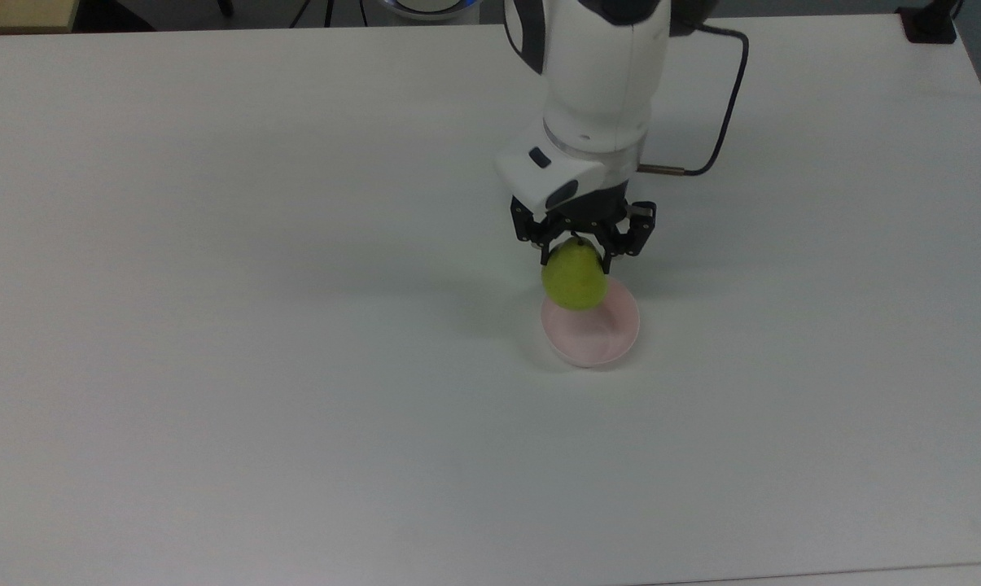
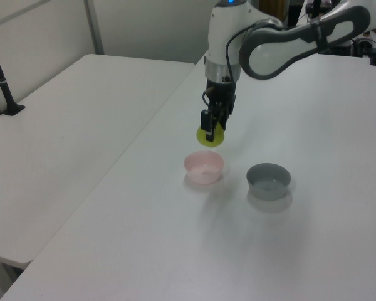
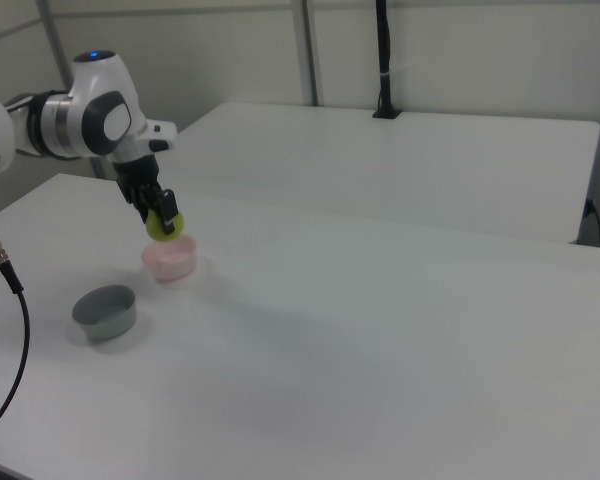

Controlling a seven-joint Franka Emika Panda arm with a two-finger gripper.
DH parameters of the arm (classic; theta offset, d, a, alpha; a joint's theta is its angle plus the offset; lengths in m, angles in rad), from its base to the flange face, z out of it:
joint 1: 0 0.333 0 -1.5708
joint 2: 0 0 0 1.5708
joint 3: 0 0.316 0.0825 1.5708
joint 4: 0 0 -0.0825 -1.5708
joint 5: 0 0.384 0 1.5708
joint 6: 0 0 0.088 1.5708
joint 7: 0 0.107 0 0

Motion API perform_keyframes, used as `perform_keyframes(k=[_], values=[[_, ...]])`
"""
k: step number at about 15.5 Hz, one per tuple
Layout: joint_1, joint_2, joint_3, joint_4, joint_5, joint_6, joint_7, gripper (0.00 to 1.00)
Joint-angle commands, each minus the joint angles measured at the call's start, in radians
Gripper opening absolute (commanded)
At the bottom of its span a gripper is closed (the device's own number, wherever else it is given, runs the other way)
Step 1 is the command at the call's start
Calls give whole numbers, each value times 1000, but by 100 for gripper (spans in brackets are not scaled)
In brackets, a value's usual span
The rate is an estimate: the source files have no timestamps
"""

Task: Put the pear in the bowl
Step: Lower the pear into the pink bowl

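Note:
My gripper (image 1: 575,251) is shut on the yellow-green pear (image 1: 574,279), which hangs stem-up in the air. In the top view the pear covers the upper left rim of the pale pink bowl (image 1: 600,332). The left view shows the pear (image 2: 210,136) held by the gripper (image 2: 212,127) just above and behind the pink bowl (image 2: 204,166). From the right view, the pear (image 3: 164,225) hovers a little above the pink bowl (image 3: 170,258), with the gripper (image 3: 160,211) around its top.
A grey bowl (image 2: 269,179) of like size stands on the white table beside the pink one; it also shows at the right view's left as the grey bowl (image 3: 105,310). The arm hides it in the top view. A black cable (image 1: 722,122) trails from the wrist.

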Motion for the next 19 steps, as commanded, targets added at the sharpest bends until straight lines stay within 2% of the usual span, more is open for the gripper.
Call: perform_keyframes(k=[1,9,12,13,15,19], values=[[31,48,-15,30,18,12,25,25],[36,125,-14,32,12,105,78,42],[41,134,-14,32,12,107,78,61],[48,137,-15,32,9,108,78,76],[54,140,-15,32,7,113,76,100],[54,132,-17,32,5,110,73,100]])
